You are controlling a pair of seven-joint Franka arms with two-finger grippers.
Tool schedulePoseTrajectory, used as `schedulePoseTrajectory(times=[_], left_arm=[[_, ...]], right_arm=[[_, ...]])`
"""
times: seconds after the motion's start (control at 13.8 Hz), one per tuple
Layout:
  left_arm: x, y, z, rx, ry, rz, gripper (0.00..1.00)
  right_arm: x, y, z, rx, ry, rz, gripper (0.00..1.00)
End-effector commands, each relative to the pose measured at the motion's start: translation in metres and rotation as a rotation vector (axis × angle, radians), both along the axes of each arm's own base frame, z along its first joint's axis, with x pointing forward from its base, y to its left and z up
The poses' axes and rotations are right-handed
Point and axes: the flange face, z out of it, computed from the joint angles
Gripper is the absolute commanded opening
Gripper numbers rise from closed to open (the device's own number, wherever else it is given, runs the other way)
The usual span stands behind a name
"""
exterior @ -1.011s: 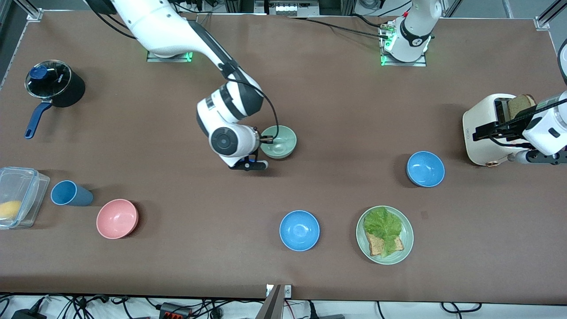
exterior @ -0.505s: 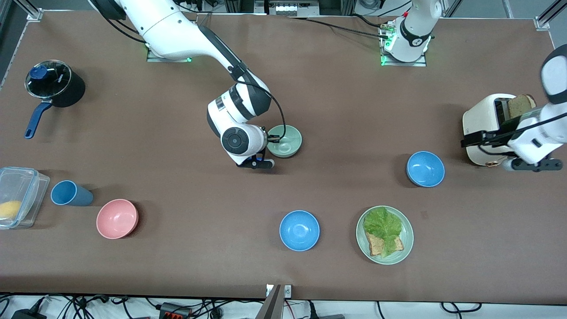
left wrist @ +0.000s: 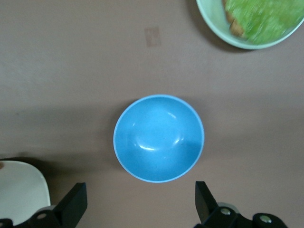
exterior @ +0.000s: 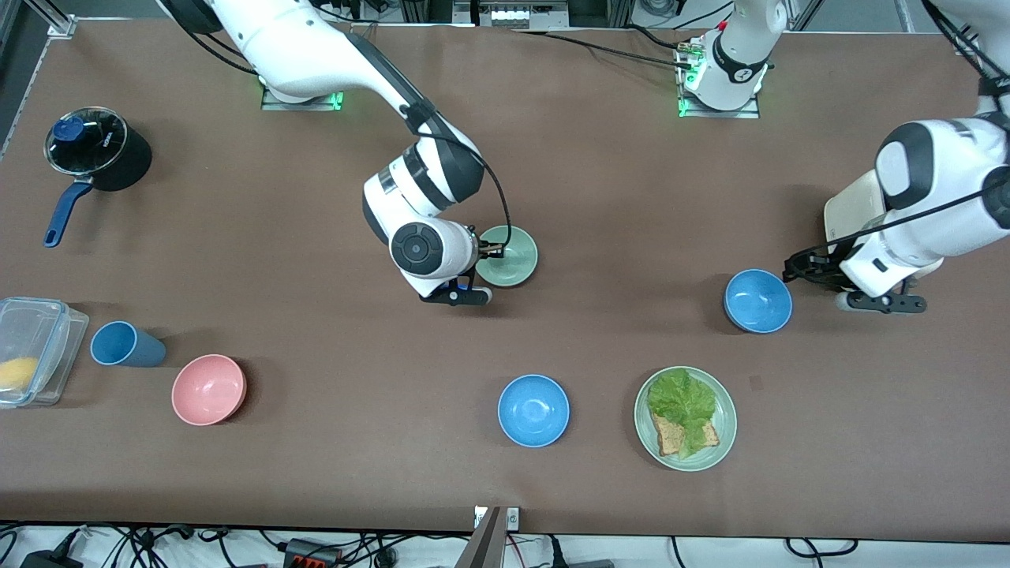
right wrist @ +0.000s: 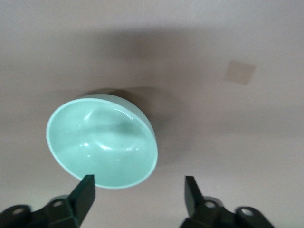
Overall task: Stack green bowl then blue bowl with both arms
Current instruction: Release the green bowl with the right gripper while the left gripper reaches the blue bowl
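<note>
I am a pair of white robot arms at a brown table. My right gripper hangs at the rim of the small, smooth, pale sage-green bowl, which sits upright on the table near the middle, toward the bases. In the right wrist view its two dark fingers stand spread apart, one over the bowl's edge and the other over bare table; they hold nothing.

My left gripper hovers beside a small, round, sky-blue bowl at my left arm's end of the table. Its fingers are spread wide and empty, with the bowl just ahead of them in the left wrist view. A cream toaster stands just beside this arm, partly hidden by it.

A second matching sky-blue bowl rests nearer the front camera, next to a wide green plate of lettuce and bread. Toward my right arm's end are a pink bowl, a blue cup standing upright, a clear plastic box and a black lidded saucepan.
</note>
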Motion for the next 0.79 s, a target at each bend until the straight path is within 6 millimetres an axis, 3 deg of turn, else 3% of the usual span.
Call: schedulePoseTrajectory(times=[0.0, 0.22, 0.36, 0.43, 0.72], left_arm=[[0.003, 0.023, -0.032, -0.028, -0.026, -0.048, 1.00], [0.008, 0.039, -0.070, -0.037, -0.039, -0.051, 0.95], [0.008, 0.043, -0.084, -0.042, -0.028, -0.044, 0.81], [0.007, 0.043, -0.087, -0.044, -0.024, -0.044, 0.78], [0.008, 0.042, -0.102, -0.046, -0.029, -0.041, 0.69]], right_arm=[[0.030, -0.031, 0.059, -0.076, -0.080, -0.010, 1.00], [0.055, -0.078, 0.121, -0.146, -0.223, -0.030, 1.00], [0.072, -0.114, 0.142, -0.148, -0.253, -0.080, 1.00], [0.081, -0.138, 0.160, -0.133, -0.272, -0.111, 1.00], [0.094, -0.190, 0.197, -0.136, -0.332, -0.108, 1.00]])
